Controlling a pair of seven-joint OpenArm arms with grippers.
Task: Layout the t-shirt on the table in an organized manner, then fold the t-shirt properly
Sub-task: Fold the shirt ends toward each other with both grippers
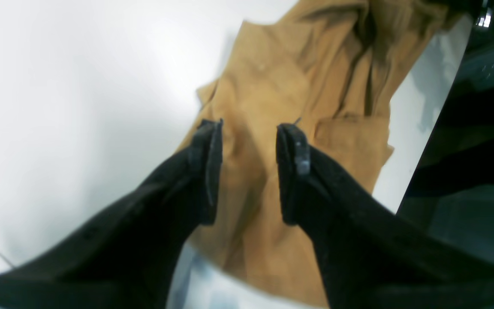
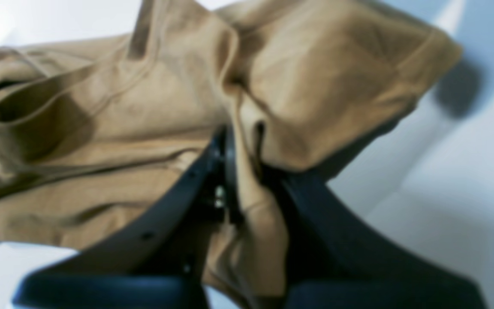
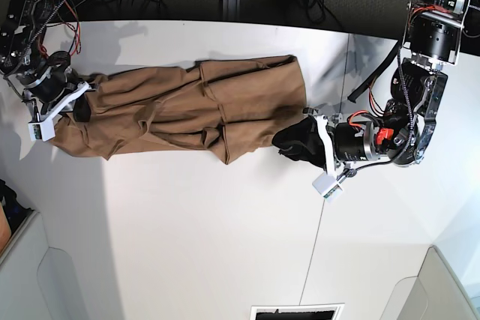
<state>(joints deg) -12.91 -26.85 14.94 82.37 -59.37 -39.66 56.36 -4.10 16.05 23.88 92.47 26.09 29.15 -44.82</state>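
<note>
The tan-brown t-shirt (image 3: 187, 110) lies stretched in a long wrinkled band across the far part of the white table (image 3: 225, 245). My right gripper (image 3: 79, 103) is at its left end, and in the right wrist view the right gripper (image 2: 242, 141) is shut on a bunched fold of the t-shirt (image 2: 315, 86). My left gripper (image 3: 289, 144) is at the band's right end. In the left wrist view the left gripper (image 1: 249, 126) is open with the t-shirt (image 1: 272, 77) under its jaws, holding nothing.
Cables and dark gear run along the table's far edge (image 3: 187, 22). A thin dark seam line (image 3: 326, 207) crosses the table. The table's edge (image 1: 418, 171) lies close to the shirt in the left wrist view. A dark vent (image 3: 296, 312) sits at the near edge.
</note>
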